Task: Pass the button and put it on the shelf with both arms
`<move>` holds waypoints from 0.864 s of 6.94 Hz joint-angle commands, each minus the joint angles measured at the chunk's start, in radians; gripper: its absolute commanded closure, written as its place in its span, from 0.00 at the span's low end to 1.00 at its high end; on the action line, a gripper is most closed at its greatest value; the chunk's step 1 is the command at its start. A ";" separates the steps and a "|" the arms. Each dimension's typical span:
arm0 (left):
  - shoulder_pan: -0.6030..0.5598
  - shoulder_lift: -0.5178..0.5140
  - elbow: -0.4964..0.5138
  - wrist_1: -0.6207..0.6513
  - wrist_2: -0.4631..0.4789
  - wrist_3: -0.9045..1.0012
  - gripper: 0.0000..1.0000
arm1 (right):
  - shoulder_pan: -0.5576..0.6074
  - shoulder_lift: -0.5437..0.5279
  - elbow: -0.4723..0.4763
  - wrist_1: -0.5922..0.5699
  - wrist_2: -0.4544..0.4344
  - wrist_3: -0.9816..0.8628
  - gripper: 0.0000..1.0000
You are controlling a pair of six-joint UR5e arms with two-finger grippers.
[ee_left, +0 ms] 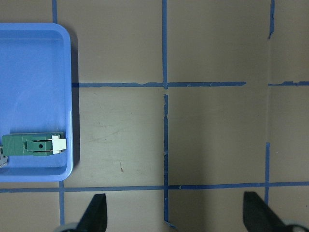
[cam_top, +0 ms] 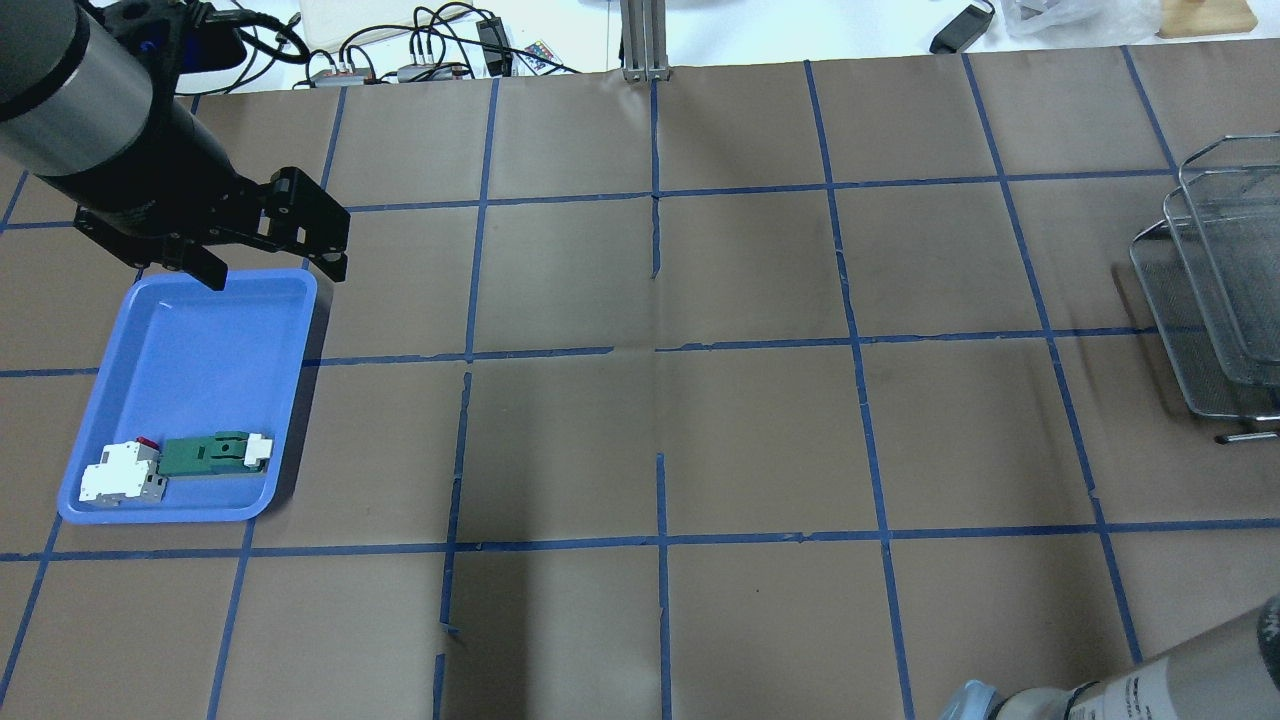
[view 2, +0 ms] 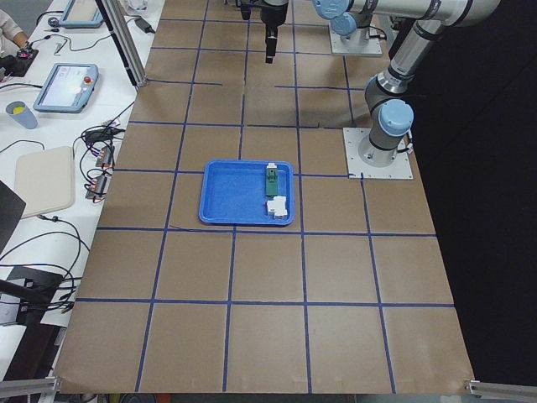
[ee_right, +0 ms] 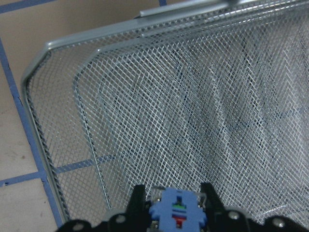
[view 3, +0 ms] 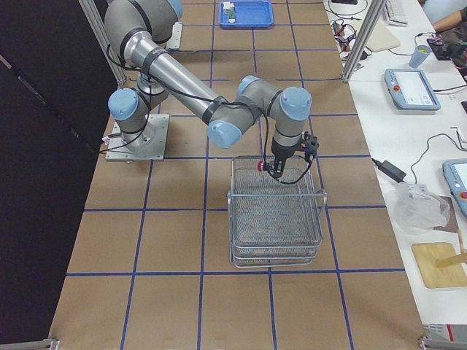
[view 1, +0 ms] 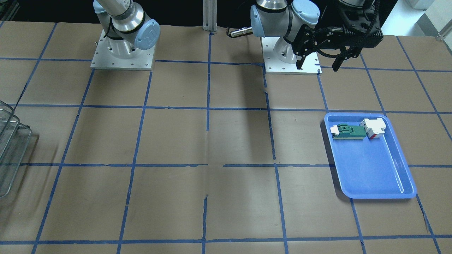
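From the front, the left gripper (view 1: 317, 66) hung spread and empty near the blue tray (view 1: 374, 169). The tray held a green-and-white part (view 1: 349, 131) touching a white-and-red block (view 1: 374, 127). Overhead, the shelf (cam_top: 1220, 290) stood at the table's far right edge. From the right end, the right gripper (view 3: 279, 169) hovered over the shelf's top tier with the button (view 3: 260, 166) in it, red head sideways. In the right wrist view, both fingers (ee_right: 137, 199) were clenched on the button's blue block above the mesh.
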State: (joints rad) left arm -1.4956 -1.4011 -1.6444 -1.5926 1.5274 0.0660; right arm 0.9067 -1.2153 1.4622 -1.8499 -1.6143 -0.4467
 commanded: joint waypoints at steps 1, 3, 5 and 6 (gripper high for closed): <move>0.000 -0.001 0.002 0.000 -0.004 -0.005 0.00 | -0.003 -0.006 -0.003 0.006 -0.006 -0.015 0.00; 0.000 0.001 0.002 -0.001 -0.003 -0.005 0.00 | 0.000 -0.016 -0.005 0.018 -0.096 -0.013 0.00; 0.000 0.001 0.002 -0.003 -0.003 -0.005 0.00 | 0.035 -0.125 0.018 0.151 -0.072 0.055 0.00; 0.000 0.001 0.000 -0.004 -0.003 -0.005 0.00 | 0.096 -0.179 0.039 0.156 -0.068 0.157 0.00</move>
State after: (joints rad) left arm -1.4957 -1.4004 -1.6436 -1.5955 1.5252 0.0614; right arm 0.9460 -1.3252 1.4775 -1.7301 -1.6906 -0.3906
